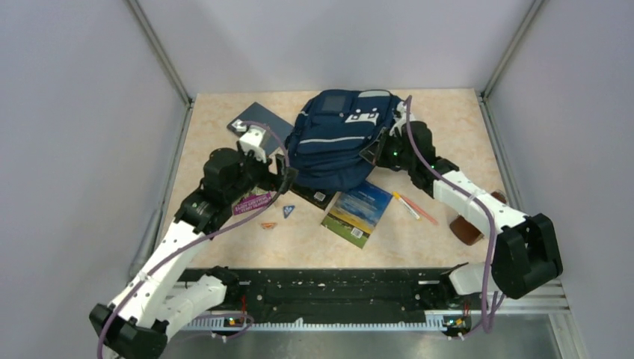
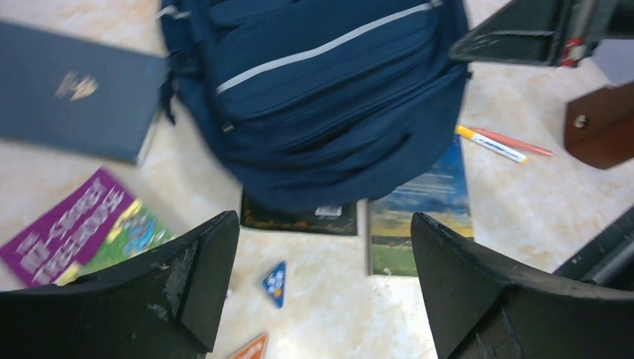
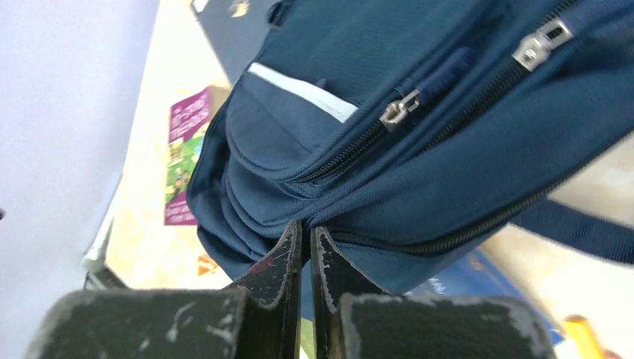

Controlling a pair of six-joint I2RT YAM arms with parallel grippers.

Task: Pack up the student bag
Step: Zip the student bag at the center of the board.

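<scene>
Bench (image 1: 463, 127) of pale, peach-speckled laminate carried everything. At its far left lay a dark blue hardcover book (image 1: 258, 118) with a gold emblem, flat, its right edge just beside the bag. Nearer the arms sat a purple booklet (image 1: 252, 202) with green pictures, and just right of it an orange triangular card (image 1: 268, 224) and a blue triangular card (image 1: 288, 211), apart from each other. The left claw (image 1: 288, 176) stood at the bag's near-left corner, its two black fingers (image 2: 202, 277) spread wide and gripping nothing. In the middle of the bench lay the student bag (image 1: 340, 138), a large navy fabric backpack with front pockets, pale reflective stripes and white strap patches, its near edge overlapping a black book (image 1: 318, 197) and the far corner of a landscape-cover book (image 1: 359, 212) showing blue sky over green field. The right claw (image 1: 375, 151) was at the bag's right side, fingers pressed together, tips against a fold of navy fabric below a zipper; whether cloth was caught between them could not be told. Further right lay a yellow-capped white pen (image 1: 406, 204) and a red pen (image 1: 423, 214) side by side, then a brown leather case (image 1: 467, 228), partly hidden by the right arm.
</scene>
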